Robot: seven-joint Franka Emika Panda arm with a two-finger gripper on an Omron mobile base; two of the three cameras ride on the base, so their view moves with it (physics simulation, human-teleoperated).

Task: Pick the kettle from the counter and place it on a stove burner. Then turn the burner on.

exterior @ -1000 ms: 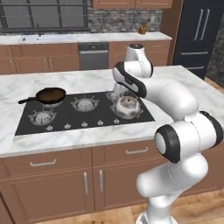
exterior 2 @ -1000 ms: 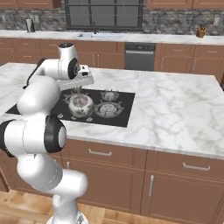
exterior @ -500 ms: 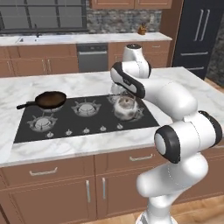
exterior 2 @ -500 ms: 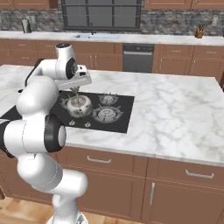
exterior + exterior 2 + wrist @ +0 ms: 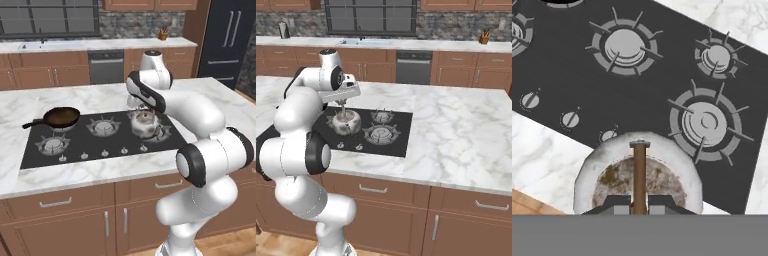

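- The jaws are clenched on the arched handle of the kettle (image 5: 639, 182), the gripper (image 5: 639, 202) gripping it from directly above.
- The kettle (image 5: 145, 123) hangs over the right end of the black cooktop (image 5: 75, 145), near its front edge; whether its base touches the glass cannot be told.
- In the hand view the stove burner (image 5: 704, 123) lies just beyond the kettle, apart from it, so the kettle looks not yet centred on any grate.
- To place well, I judge the arm should carry the kettle level until it sits over the burner's middle, lower straight down, and release only once the prongs bear it evenly.
- The kettle is squat, rounded, silver-grey metal with a mottled brownish top and a thin straight handle bar.
- The burner is a round silver cap ringed by thin pronged grate arms.
- Small silver knobs (image 5: 570, 119) line the cooktop's front edge.
- A dark frying pan (image 5: 59, 117) sits far left.
- The counter (image 5: 466, 130) is glossy, grey-veined white marble.
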